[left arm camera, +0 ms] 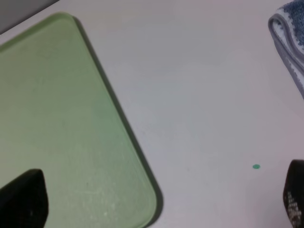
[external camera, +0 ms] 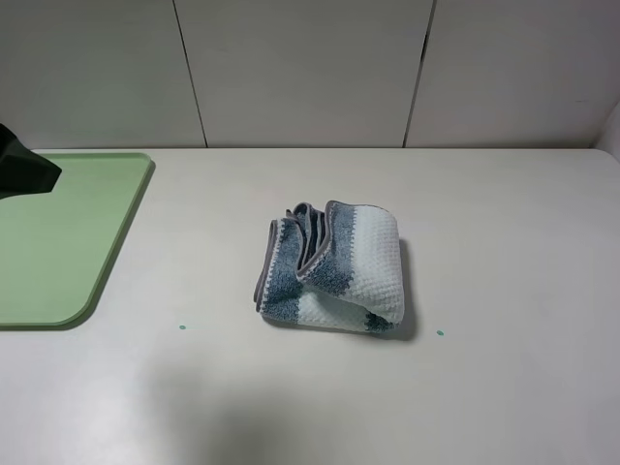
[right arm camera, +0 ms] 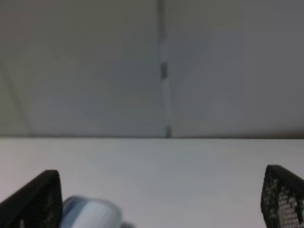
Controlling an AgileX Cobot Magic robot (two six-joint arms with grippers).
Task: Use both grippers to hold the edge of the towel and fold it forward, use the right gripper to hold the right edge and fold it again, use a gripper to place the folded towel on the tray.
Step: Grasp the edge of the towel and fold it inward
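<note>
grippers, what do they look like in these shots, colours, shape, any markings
Only a little shows. The left gripper has black fingers, one with a fine pale dotted grid on its pad. The right gripper has black wedge-shaped fingers with the same dotted texture. The high view catches just a black angular part of the left arm. No cables, bands or markings are in view.

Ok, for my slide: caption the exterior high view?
Folded striped towel on the table, apart from the green tray.

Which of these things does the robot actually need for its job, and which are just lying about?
For the job: striped towel, green tray, left pincer, right pincer, both open.
Just there: two small green dots on the table, wall panels behind.
</note>
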